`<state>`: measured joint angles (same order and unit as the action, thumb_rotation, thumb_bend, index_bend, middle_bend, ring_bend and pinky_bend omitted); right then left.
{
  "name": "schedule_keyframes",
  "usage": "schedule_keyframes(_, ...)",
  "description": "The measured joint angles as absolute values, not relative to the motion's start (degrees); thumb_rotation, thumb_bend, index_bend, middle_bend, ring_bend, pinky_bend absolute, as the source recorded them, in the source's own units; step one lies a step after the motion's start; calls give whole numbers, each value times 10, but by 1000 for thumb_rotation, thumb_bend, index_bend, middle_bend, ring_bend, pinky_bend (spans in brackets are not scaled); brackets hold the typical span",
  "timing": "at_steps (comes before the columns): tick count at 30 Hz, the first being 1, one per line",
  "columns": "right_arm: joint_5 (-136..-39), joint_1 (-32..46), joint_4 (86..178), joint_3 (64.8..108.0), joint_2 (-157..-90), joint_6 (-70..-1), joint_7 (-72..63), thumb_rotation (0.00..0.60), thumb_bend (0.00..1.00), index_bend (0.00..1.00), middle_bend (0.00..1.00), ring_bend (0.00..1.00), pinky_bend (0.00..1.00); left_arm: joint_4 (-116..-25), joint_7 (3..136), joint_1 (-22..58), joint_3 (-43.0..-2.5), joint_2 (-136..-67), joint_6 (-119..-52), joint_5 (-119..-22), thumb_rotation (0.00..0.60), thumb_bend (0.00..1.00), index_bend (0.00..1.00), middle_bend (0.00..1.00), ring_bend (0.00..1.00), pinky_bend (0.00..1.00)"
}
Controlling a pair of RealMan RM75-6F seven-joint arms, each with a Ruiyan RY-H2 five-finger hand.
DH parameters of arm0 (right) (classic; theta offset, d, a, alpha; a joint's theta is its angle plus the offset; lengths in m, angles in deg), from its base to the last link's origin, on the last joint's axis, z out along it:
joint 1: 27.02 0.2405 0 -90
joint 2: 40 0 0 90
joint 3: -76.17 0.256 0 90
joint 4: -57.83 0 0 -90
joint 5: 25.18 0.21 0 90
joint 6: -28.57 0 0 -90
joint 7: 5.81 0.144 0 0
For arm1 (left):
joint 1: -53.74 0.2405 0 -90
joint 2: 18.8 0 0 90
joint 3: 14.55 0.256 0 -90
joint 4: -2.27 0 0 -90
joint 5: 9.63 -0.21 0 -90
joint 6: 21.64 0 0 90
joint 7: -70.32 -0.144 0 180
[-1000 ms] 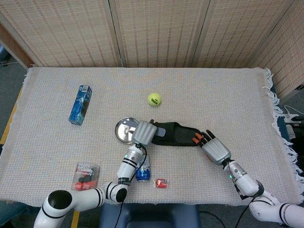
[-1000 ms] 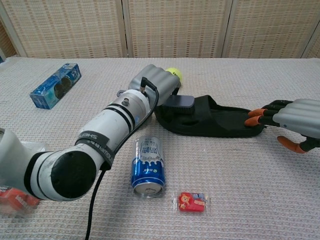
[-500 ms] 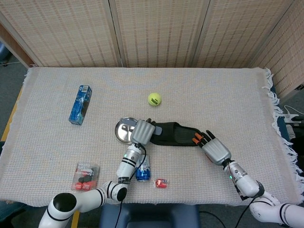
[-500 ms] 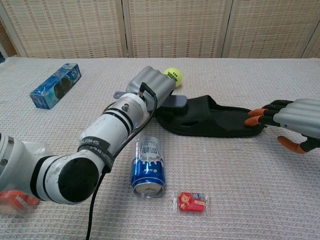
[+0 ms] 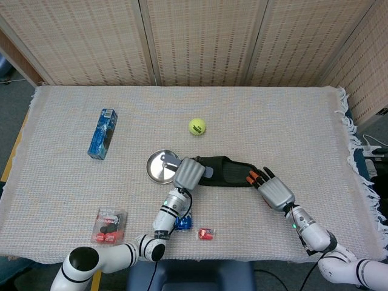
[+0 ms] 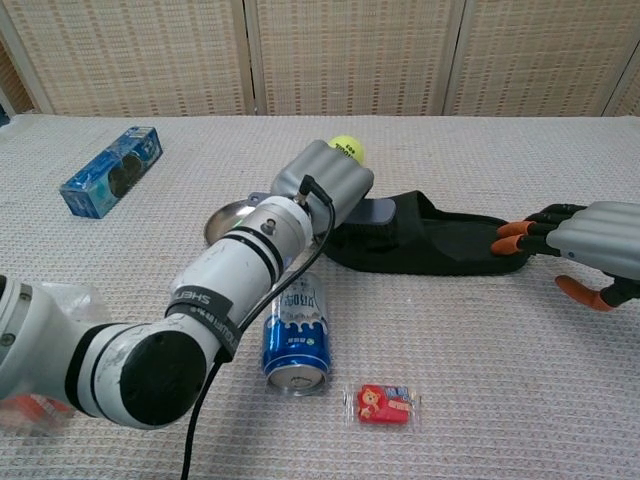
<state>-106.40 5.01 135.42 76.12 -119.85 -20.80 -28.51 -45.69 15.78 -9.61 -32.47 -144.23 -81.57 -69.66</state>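
Black slipper (image 5: 227,172) lies flat on the table cloth (image 5: 291,115), near the middle, just right of the steel dish (image 5: 159,166). Its long axis runs roughly across the table, left to right and slightly toward me at the right end.

My left hand (image 5: 188,173) sits over the slipper's left end, fingers curled down onto the strap; whether they actually grip it I cannot tell, since the back of the hand hides them. I judge it is there to steady or lift that end.

My right hand (image 5: 273,188) is at the opposite tip, orange fingertips (image 6: 510,229) touching the slipper's end, fingers loosely extended, nothing clasped.

Blue can (image 6: 295,332) lies on its side under my left forearm; tennis ball (image 5: 197,126) well behind.
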Motion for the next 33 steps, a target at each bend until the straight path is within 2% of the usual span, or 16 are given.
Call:
schedule_keyframes(18, -1057, 50, 1367, 759, -1189, -225, -288, 600, 615, 117, 34, 0, 0, -426, 120, -79, -326, -1434, -808, -688, 600, 534, 576, 682, 665, 981)
schedule_keyframes(25, -1058, 45, 1377, 762, -1176, -242, -272, 600, 613, 97, 34, 0, 0, -463, 105, -74, -325, -1425, -818, -690, 600, 532, 575, 681, 666, 981)
schedule_keyframes(30, -1085, 34, 1386, 766, -1159, -292, -231, 600, 491, 47, 33, 0, 0, -530, 82, -60, -319, -1402, -828, -686, 600, 533, 576, 682, 666, 981)
schedule_keyframes(33, -1105, 21, 1397, 770, -1140, -344, -197, 600, 465, 26, 33, 0, 0, -576, 48, -46, -314, -1381, -834, -670, 600, 532, 575, 683, 665, 981)
